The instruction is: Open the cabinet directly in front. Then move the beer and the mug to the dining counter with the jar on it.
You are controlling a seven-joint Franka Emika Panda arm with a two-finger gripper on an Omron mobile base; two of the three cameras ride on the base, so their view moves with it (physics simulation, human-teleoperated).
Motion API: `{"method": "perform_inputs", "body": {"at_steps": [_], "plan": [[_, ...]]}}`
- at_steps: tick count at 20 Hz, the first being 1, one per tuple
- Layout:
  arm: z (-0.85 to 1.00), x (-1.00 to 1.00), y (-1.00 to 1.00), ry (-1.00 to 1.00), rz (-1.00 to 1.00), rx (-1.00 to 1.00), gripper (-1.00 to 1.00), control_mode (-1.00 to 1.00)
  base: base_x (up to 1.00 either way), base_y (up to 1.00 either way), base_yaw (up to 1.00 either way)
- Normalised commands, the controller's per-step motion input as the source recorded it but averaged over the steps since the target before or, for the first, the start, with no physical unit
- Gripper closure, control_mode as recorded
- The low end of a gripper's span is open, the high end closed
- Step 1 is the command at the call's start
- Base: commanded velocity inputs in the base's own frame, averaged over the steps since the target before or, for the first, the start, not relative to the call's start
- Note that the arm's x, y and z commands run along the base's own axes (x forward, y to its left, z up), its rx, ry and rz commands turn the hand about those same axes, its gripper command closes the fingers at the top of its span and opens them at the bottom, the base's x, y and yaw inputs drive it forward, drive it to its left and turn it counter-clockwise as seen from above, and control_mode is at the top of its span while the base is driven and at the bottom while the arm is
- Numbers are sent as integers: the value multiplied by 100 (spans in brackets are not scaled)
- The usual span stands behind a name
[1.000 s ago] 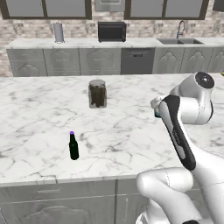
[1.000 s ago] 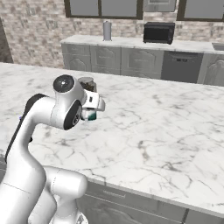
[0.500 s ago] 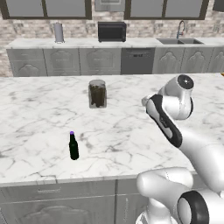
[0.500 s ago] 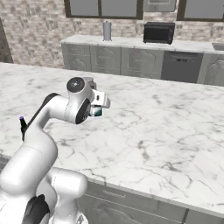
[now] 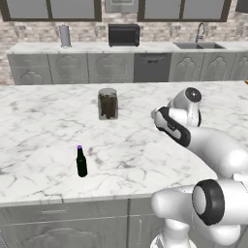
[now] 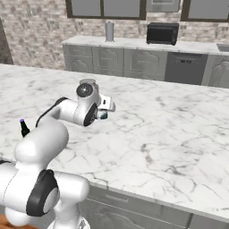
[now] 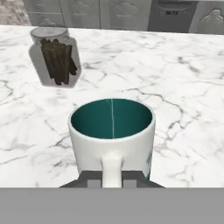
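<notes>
Now the end effector [image 6: 103,114], clamped on the mug [image 7: 112,138], has swung farther out over the tabletop [image 5: 43,126] than a second ago. Jar [image 5: 108,103] stands beyond it to the left, unmoved; beer [image 5: 81,162] stays upright near the tabletop's near edge, well apart from the jar.

The robot arm [image 5: 208,145] is smooth, shiny white and made of fat round tubes joined like a bent pipe. Big round light grey caps [image 5: 209,202] sit at its joints, ringed in black, and a smaller one [image 5: 193,94] sits higher up. A long black strip [image 5: 173,128] runs along one white link. Seen from the other side, the small boxy white hand [image 6: 106,103] sticks out beyond the round dark joint cap [image 6: 85,91].
</notes>
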Motion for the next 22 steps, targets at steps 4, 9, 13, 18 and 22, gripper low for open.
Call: {"method": "perform_inputs", "body": {"at_steps": [4,9,13,18,22], "plan": [[-46,2,0,-7,0,8,100,-100,0,0,0],[-48,3,0,-11,0,4,100,-100,0,0,0],[-15,20,0,-4,0,0,100,-100,0,0,0],[-15,46,0,0,0,0,100,-100,0,0,0],[-20,58,0,0,0,0,100,-100,0,0,0]]}}
